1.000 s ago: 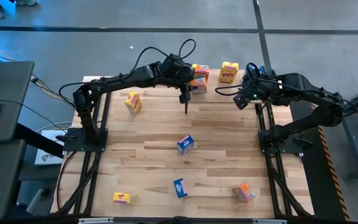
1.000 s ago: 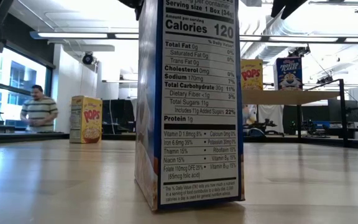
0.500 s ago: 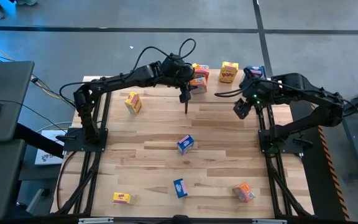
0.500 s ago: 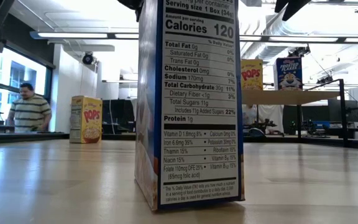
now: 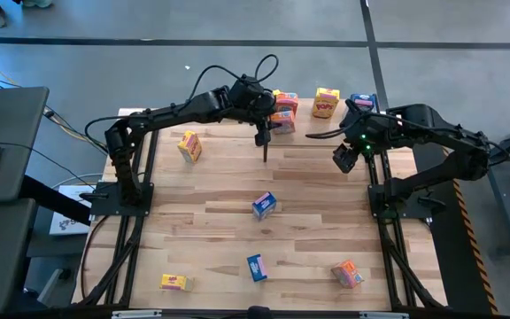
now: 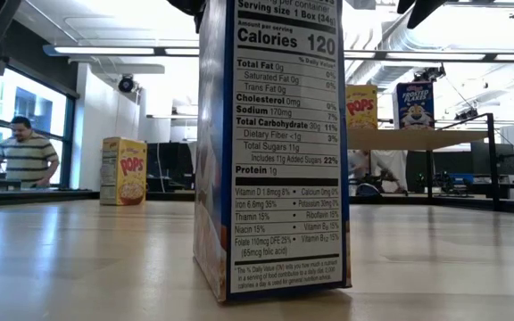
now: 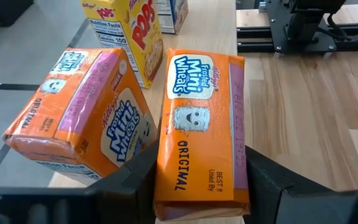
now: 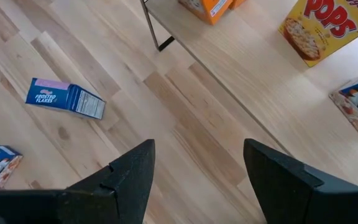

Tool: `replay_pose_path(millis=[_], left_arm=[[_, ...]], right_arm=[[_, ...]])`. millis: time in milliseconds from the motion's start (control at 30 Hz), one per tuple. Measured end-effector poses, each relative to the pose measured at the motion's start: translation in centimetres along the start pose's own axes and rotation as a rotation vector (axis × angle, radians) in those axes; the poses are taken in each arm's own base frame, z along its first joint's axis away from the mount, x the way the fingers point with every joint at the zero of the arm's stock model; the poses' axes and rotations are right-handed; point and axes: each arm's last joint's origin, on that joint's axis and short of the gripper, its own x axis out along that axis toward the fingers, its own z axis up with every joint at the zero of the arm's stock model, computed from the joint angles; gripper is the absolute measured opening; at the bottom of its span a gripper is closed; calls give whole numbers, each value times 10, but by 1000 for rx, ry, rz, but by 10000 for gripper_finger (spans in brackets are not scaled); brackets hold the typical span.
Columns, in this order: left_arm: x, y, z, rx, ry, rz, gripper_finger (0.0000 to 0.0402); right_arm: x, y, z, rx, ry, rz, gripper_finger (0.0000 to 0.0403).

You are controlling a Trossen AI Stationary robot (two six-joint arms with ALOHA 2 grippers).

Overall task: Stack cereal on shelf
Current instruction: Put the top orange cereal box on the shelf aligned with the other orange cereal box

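Note:
The shelf (image 5: 343,120) runs along the table's far edge. Two orange cereal boxes lie on it at its left end. My left gripper (image 5: 269,120) is there, shut on the nearer orange box (image 7: 204,124). The other orange box (image 7: 86,118) lies tilted against it. A yellow box (image 5: 326,102) and a blue box (image 5: 362,102) stand upright farther right on the shelf. My right gripper (image 8: 197,180) hangs open above the table, in front of the shelf's right end (image 5: 344,158), with nothing between its fingers. My left gripper pinches the orange box by its broad front and back faces, near the end that faces the wrist. The fingers (image 7: 135,180) slant down and lie along the box. The box has its narrow top panel up, and its far end (image 7: 197,53) rests on the shelf board.
Loose boxes lie on the tabletop (image 5: 326,221): a yellow one (image 5: 189,146) at the far left, a blue one (image 5: 264,206) in the middle, and a blue (image 5: 256,267), a yellow (image 5: 173,282) and an orange one (image 5: 347,274) near the front. A person (image 6: 27,156) stands beyond the table.
My right gripper has swung away from the shelf toward the table's near side and tipped down, staying open. My left gripper has kept still at the orange box.

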Motion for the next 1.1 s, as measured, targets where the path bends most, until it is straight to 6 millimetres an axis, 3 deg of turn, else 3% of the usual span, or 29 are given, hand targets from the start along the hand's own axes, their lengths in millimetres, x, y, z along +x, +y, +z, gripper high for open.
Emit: replay_pose_path(millis=[633, 1100], left_arm=[[0, 4, 1, 0, -20, 27, 211], [-4, 7, 4, -1, -41, 47, 214]], right_arm=[[0, 0, 0, 0, 0, 0, 239], [0, 0, 0, 0, 0, 0, 239]])
